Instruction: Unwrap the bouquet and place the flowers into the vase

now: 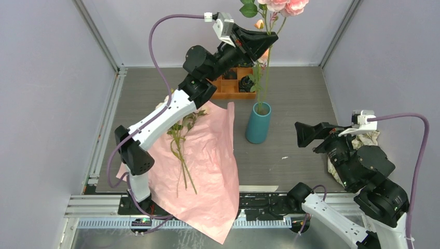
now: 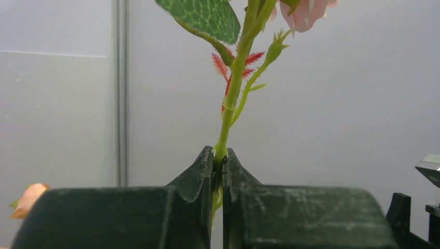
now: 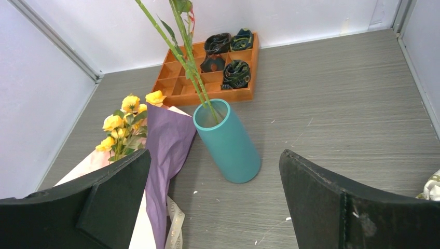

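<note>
Left gripper clamped on green stem of pink flowers, raised above far edge of table, stem ends inside upright teal vase at table centre, right gripper jaws wide apart, empty, by right edge, pink wrapping paper with loose stems overhanging near edge.

Overhead, the pink rose heads are cut off by the top edge, and the lower stem ends vanish inside the teal vase. The left arm hides part of the orange tray and most of the yellow flower heads. At the left wrist, the rose stem disappears between pinching fingers. A patterned cloth is clipped by the right wrist view's edge.
</note>
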Robot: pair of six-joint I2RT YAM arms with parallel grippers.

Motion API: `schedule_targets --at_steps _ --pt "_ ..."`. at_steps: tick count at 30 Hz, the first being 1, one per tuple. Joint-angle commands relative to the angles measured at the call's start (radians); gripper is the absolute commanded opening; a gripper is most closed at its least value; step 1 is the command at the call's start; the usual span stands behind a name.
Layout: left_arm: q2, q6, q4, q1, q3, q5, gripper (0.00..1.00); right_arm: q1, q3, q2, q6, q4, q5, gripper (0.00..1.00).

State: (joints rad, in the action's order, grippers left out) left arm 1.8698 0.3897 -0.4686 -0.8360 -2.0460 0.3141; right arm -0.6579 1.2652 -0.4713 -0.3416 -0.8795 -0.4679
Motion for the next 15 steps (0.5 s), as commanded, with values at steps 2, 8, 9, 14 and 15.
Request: schedule_targets --at_steps 2,8,9,14,15 --pt "-0.017 0.061 -0.206 0.037 0.143 -0.021 0.0 0.002 -0.013 -0.014 0.023 0.071 -0.031 0.99" --pt "-0.027 0.086 -0.244 0.035 0.3 -0.01 0.01 0.002 -0.034 -0.01 0.019 0.091 -0.022 0.99" --pt "-0.029 0.089 -0.247 0.035 0.324 -0.013 0.02 0.002 -0.037 -0.01 0.017 0.094 -0.02 0.99" --pt "-0.04 0.093 -0.254 0.034 0.421 -0.043 0.07 0.001 -0.043 -0.012 0.006 0.101 -0.008 1.0" --pt "-0.042 0.097 -0.248 0.031 0.432 -0.051 0.11 0.002 -0.045 -0.012 0.004 0.101 -0.008 1.0"
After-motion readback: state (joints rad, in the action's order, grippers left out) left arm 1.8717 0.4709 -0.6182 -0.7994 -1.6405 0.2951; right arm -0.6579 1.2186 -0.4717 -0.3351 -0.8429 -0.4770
